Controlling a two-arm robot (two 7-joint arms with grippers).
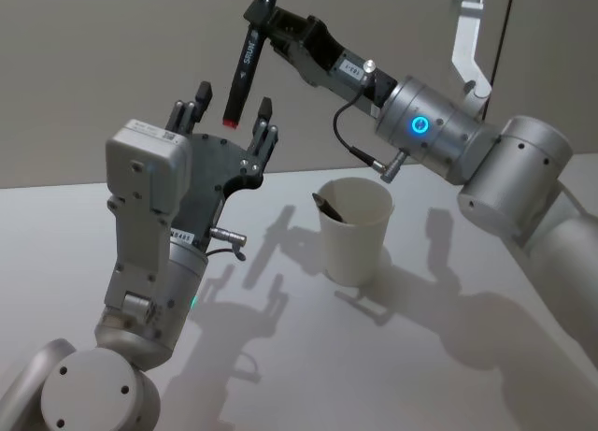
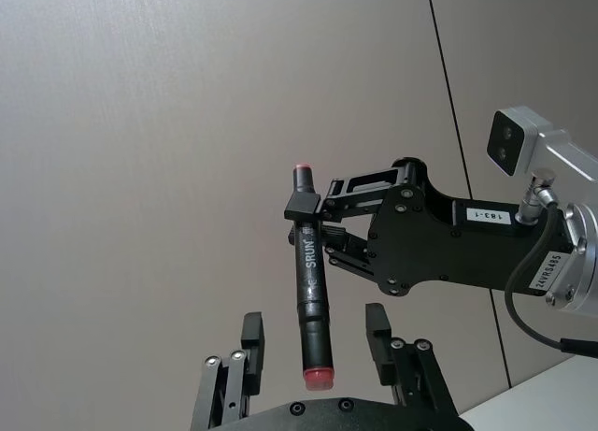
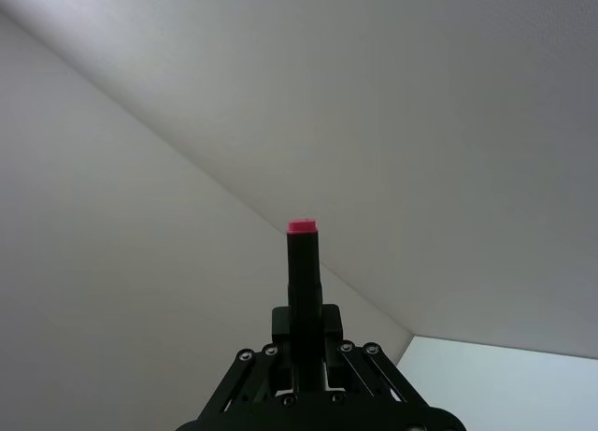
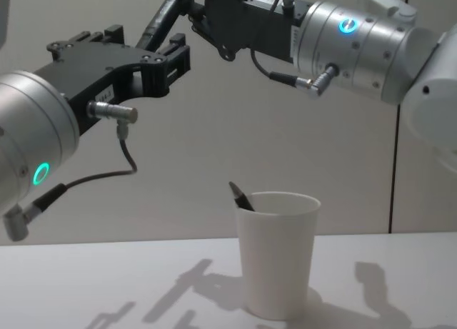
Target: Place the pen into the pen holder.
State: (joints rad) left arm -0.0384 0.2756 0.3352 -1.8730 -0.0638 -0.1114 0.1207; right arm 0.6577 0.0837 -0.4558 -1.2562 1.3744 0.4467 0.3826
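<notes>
A black pen (image 1: pixel 245 66) with red ends hangs nearly upright high above the table, and my right gripper (image 1: pixel 264 24) is shut on its upper part. The right wrist view has the pen (image 3: pixel 303 263) sticking out from between that gripper's (image 3: pixel 304 328) closed fingers. My left gripper (image 1: pixel 229 113) is raised and open, its fingers standing on either side of the pen's (image 2: pixel 311 300) lower red end without touching it. The pen holder (image 1: pixel 355 230), a white paper cup, stands on the table below and to the right. A dark pen (image 1: pixel 327 207) leans inside it.
The white table (image 1: pixel 467 356) carries nothing but the cup (image 4: pixel 277 254) and the arms' shadows. A plain beige wall stands behind. Both arms are held well above the table surface.
</notes>
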